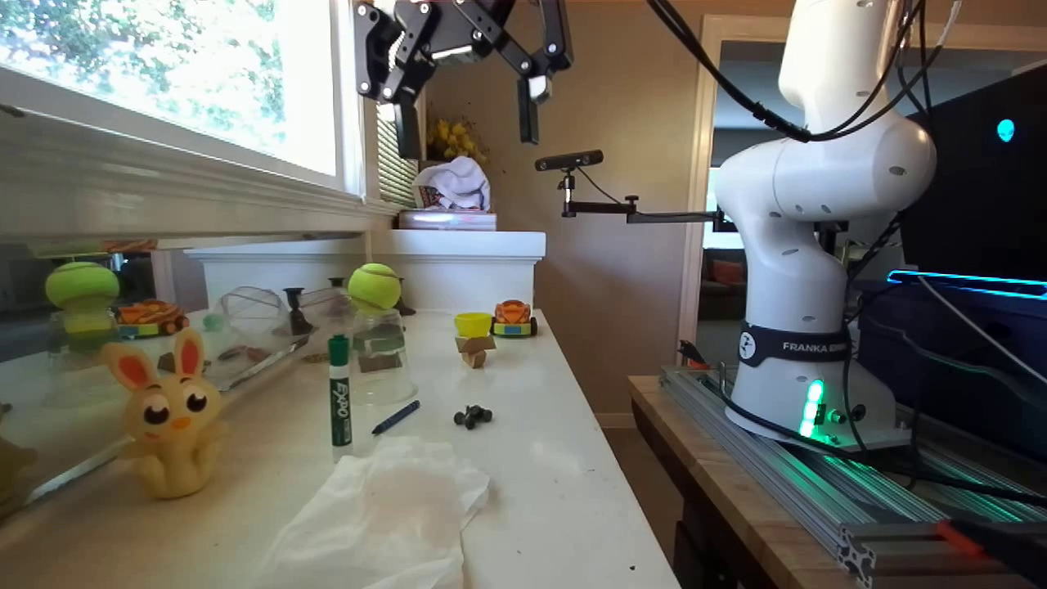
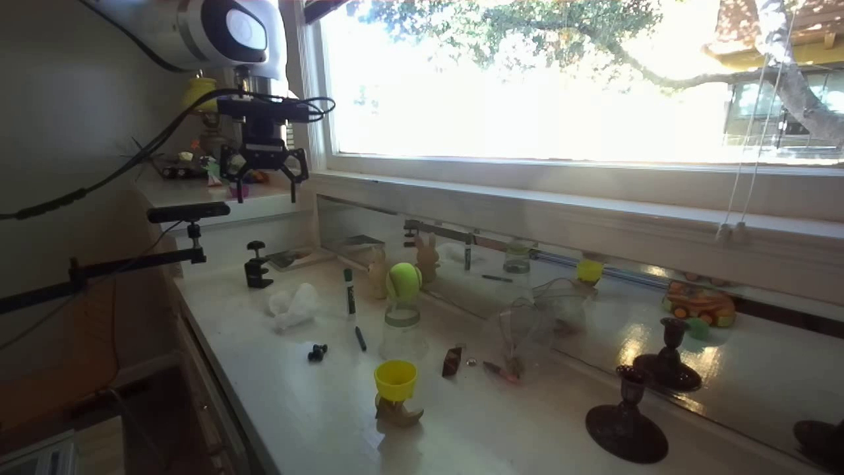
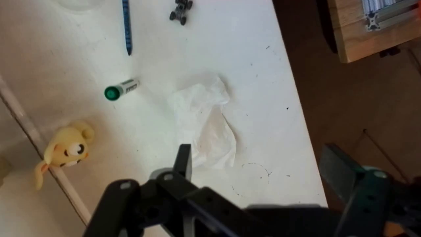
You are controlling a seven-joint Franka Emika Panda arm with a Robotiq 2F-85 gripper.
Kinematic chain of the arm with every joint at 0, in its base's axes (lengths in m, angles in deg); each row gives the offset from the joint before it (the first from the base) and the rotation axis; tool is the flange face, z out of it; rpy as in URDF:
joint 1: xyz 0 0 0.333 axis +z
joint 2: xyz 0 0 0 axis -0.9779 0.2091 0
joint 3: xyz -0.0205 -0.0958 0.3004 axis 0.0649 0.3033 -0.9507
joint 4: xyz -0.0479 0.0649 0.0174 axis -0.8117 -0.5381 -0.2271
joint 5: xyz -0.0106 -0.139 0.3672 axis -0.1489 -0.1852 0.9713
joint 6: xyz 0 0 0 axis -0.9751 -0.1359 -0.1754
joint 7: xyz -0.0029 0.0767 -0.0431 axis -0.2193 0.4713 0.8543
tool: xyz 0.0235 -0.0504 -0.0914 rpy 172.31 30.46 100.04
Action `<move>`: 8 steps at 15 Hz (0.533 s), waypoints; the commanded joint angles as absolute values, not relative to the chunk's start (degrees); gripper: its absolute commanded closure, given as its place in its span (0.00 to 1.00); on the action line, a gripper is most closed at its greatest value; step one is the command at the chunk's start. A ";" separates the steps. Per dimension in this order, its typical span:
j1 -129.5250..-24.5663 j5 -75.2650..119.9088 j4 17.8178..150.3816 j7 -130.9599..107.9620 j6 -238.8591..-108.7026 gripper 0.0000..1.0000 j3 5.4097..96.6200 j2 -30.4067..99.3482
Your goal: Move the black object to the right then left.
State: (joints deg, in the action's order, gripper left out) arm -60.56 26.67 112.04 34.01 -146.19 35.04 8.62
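Observation:
The black object seems to be a small dark toy with wheels (image 1: 473, 416), lying on the white counter (image 1: 556, 491). An exterior view shows the same toy (image 2: 317, 351) near the counter's front edge, and the wrist view has the wheeled toy (image 3: 181, 11) at its top edge. High above the counter hangs my gripper (image 1: 470, 147), well apart from the toy. Its two fingers are spread wide with nothing between them. From the wrist, the gripper (image 3: 256, 154) looks down past a crumpled white tissue (image 3: 205, 121).
Around the toy are a blue pen (image 1: 396, 416), an upright green marker (image 1: 339, 393), and a clear cup (image 1: 380, 360) topped by a tennis ball (image 1: 375, 286). A bunny figure (image 1: 173, 417), black clamp (image 2: 257, 265), yellow cup (image 2: 395, 379) and dark candlestick (image 2: 626, 419) also stand there.

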 commanded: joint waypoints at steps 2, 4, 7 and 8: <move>-59.20 26.91 107.80 43.03 -154.23 0.00 32.89 15.32; -58.85 27.27 105.14 47.00 -158.05 0.00 31.64 18.89; -58.54 28.00 99.34 53.65 -160.16 0.00 29.52 24.89; -58.57 27.92 97.21 55.42 -159.43 0.00 28.74 26.83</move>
State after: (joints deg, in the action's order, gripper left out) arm -58.82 26.72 104.85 49.27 -160.30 30.31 20.25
